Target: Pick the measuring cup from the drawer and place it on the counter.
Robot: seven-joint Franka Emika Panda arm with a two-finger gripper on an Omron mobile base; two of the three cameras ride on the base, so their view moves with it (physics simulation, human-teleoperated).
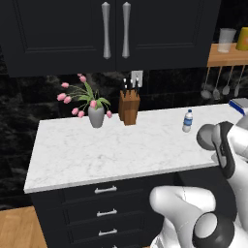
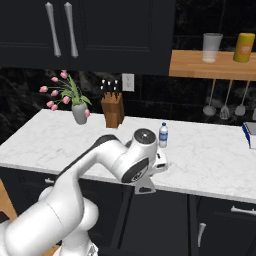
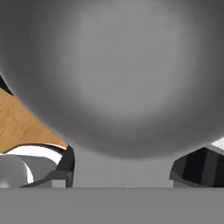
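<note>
The measuring cup (image 3: 113, 74) looms very close in the hand view, its round grey metal bowl filling most of it. Its flat handle (image 3: 120, 168) runs down between the two dark fingers (image 3: 59, 177), so my gripper (image 3: 122, 179) is shut on it. In the right base view the gripper (image 2: 148, 181) hangs under the bent arm, right at the front edge of the white marble counter (image 2: 210, 160). There the cup (image 2: 145, 189) is almost wholly hidden behind the arm. The counter (image 1: 97, 150) spreads wide over the dark cabinets.
A clear water bottle (image 2: 163, 135) (image 1: 187, 121) stands on the counter just behind the hand. A knife block (image 2: 113, 110) and a vase of pink flowers (image 2: 79, 112) stand at the back. Shut drawers (image 1: 105, 190) lie below. A wooden shelf (image 2: 215, 65) hangs upper right.
</note>
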